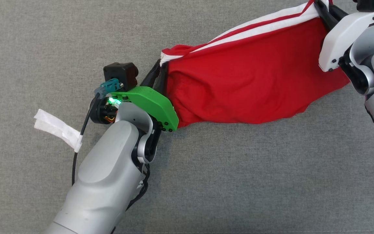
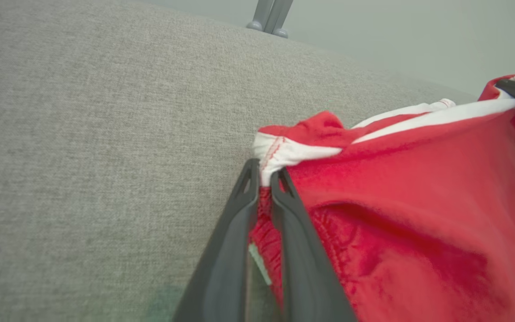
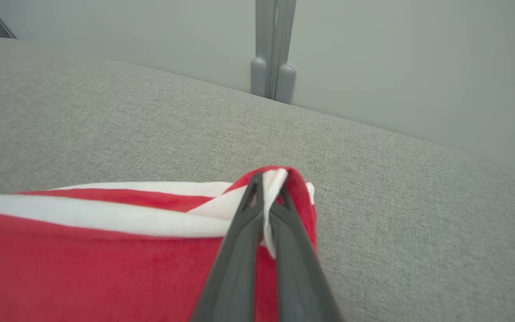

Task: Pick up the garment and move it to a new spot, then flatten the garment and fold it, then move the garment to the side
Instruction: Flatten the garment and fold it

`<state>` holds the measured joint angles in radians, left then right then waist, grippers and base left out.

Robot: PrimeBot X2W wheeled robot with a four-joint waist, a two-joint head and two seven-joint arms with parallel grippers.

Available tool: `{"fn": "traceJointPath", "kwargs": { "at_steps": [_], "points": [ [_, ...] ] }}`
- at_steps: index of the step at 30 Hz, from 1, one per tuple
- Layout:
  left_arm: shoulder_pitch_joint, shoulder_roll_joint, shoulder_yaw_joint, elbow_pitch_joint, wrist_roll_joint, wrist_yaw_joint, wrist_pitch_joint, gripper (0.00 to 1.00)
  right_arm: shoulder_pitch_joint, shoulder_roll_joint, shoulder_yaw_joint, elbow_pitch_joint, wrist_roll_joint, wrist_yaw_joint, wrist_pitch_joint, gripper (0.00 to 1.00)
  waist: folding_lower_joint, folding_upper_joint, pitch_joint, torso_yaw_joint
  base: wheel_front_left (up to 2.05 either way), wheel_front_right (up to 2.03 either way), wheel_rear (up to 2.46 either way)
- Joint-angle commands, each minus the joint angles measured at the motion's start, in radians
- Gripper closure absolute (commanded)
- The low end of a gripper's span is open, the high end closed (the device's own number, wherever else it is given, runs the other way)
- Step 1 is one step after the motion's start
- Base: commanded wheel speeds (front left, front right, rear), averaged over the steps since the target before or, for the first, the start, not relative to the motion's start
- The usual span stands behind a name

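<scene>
The garment [image 1: 245, 74] is red with white stripes along its top edge, and it hangs stretched between my two grippers over the grey cloth surface [image 1: 206, 182]. My left gripper [image 1: 158, 71] pinches the garment's left corner. In the left wrist view the white hem [image 2: 280, 150] sits between the nearly closed fingertips of the left gripper [image 2: 264, 172]. My right gripper [image 1: 324, 9] holds the right corner at the top right. In the right wrist view the right gripper [image 3: 268, 185] is shut on the striped edge of the garment [image 3: 83, 259].
A white strip of tape [image 1: 57, 128] is wrapped on the left arm's black cable. A grey post [image 3: 273, 49] stands against the pale wall beyond the surface's far edge. Bare grey cloth lies to the left and in front of the garment.
</scene>
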<state>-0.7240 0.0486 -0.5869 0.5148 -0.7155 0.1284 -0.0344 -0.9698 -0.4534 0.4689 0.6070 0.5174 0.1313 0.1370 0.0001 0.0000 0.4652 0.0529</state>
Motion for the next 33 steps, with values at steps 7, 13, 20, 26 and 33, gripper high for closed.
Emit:
{"fn": "traceJointPath", "kwargs": {
  "at_steps": [7, 13, 20, 26, 33],
  "points": [
    [-0.024, 0.004, -0.044, 0.024, -0.061, 0.0, -0.047, 0.0, -0.031, 0.01, 0.04, 0.083, 0.041, -0.001, -0.053, 0.0, -0.0001, 0.0, -0.018, 0.011, 0.0, 0.0, 0.0],
    [0.045, 0.036, -0.054, 0.016, -0.032, -0.024, -0.146, 0.0, 0.011, 0.003, 0.069, 0.113, 0.116, -0.001, -0.053, 0.0, -0.0001, 0.0, -0.084, 0.018, 0.0, 0.0, 0.0],
    [0.187, 0.09, 0.003, -0.084, 0.039, -0.04, -0.231, 0.0, 0.076, -0.028, 0.082, 0.123, 0.2, -0.001, -0.013, 0.0, -0.0001, 0.0, -0.175, 0.032, 0.0, 0.0, 0.0],
    [0.332, 0.108, 0.176, -0.261, 0.21, -0.064, -0.23, 0.0, 0.121, -0.043, 0.051, 0.154, 0.254, -0.001, 0.02, 0.0, -0.0001, 0.0, -0.213, 0.053, 0.0, 0.0, 0.0],
    [0.432, 0.079, 0.348, -0.31, 0.331, -0.124, -0.23, 0.0, 0.121, -0.029, -0.004, 0.239, 0.269, -0.001, 0.05, 0.0, -0.0001, 0.0, -0.202, 0.079, 0.0, 0.0, 0.0]
  ]
}}
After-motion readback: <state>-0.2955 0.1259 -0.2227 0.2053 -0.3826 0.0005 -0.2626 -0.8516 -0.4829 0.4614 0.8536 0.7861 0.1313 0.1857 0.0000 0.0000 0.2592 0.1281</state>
